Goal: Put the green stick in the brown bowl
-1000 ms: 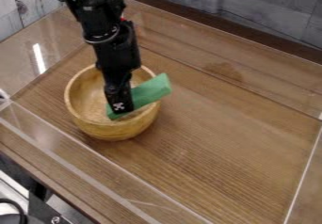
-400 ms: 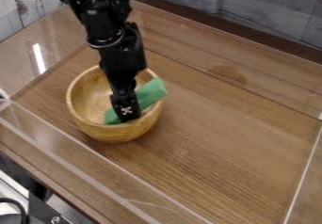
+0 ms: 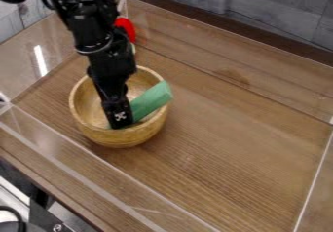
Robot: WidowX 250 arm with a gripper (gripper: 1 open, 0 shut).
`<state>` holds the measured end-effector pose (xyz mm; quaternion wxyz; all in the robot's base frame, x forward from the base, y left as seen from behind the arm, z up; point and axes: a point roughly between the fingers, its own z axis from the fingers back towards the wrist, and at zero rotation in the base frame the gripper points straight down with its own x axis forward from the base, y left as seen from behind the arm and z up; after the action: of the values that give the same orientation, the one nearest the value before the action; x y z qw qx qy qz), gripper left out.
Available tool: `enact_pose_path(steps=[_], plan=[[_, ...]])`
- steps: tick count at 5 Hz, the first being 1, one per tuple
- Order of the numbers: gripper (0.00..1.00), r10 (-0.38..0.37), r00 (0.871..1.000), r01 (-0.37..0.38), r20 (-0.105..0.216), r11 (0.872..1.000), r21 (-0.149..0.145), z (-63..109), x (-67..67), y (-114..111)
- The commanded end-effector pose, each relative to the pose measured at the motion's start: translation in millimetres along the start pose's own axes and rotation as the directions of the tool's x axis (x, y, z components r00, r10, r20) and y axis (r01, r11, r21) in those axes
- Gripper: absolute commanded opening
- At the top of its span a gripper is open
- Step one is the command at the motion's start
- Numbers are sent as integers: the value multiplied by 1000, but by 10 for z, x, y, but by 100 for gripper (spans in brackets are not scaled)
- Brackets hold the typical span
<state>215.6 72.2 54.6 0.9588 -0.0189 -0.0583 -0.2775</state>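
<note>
Resting in the brown bowl (image 3: 88, 111), the green stick (image 3: 152, 99) is seen in the single camera view just beside the lower end of the black claw (image 3: 119, 117). The stick is tilted, with one end raised against the bowl's wall on the image-right side of the claw and the other reaching down beneath the fingertips. The claw is pointed down into the bowl, its jaws spread apart; whether the stick is still touched by a fingertip cannot be told. The wooden bowl is set upright on the bench (image 3: 235, 138), and its thick, light-brown rim is shown around the claw's lower part, partly hidden behind the dark fingers. Beyond the claw, toward the top of the view, a red object (image 3: 125, 27) is partly covered by the arm; its full shape cannot be made out. Behind the bench, well apart from the claw, a grey panelled wall (image 3: 267, 12) is shown.
</note>
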Motion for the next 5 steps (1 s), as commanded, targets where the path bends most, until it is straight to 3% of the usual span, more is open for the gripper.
enact_pose_path(steps=[1, 2, 5], plan=[[100, 11, 999, -13, 34, 999, 37, 228, 118, 121], [100, 30, 999, -31, 39, 999, 30, 348, 197, 193], [100, -73, 997, 73, 18, 997, 5, 125, 165, 242]])
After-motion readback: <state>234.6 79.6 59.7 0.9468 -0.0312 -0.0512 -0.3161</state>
